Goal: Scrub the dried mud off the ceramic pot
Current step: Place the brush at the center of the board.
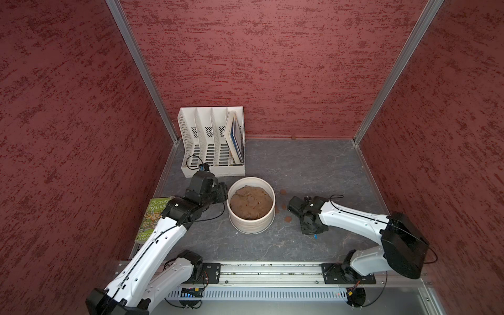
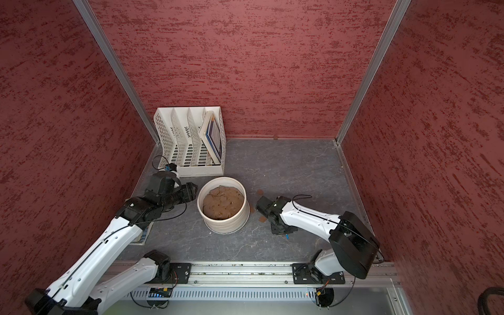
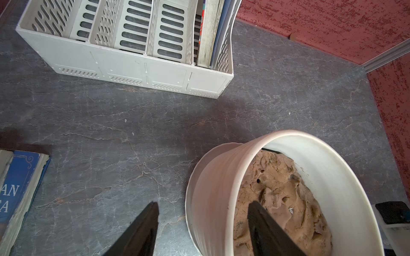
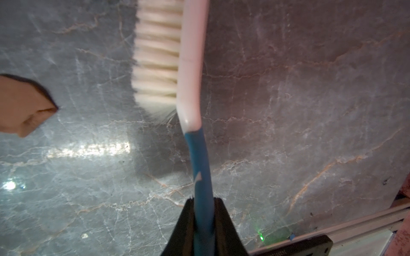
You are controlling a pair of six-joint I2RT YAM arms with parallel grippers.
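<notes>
At the near edge a rail [image 1: 272, 272] carries both arm bases. From it the left arm reaches over a green book [image 1: 152, 215] at the table's left edge and hides part of its cover. The left wrist view shows a blue book [image 3: 17, 195] there instead, and I cannot tell how the two lie together.

The pot [image 1: 252, 223] stands upright in the middle of the table [image 1: 300, 169], filled with a lumpy brown mound [image 1: 251, 203]. The left gripper [image 3: 203, 202] is at the pot's left rim, jaws apart and just outside it. Both fingers are outside and clear of the wall, and it holds nothing. Both top views show this.

Right of the pot, four mud flakes [image 1: 287, 219] lie on the table, between the pot and the right arm. The right gripper [image 4: 203, 201] is clamped on the blue handle of a brush [image 4: 193, 66], its white bristles over the table near a flake. In the top views the wrist hides most of the brush.

At the far left a white rack [image 1: 212, 169] stands against the back wall, with books [image 1: 234, 136] leaning in its rightmost slot.
</notes>
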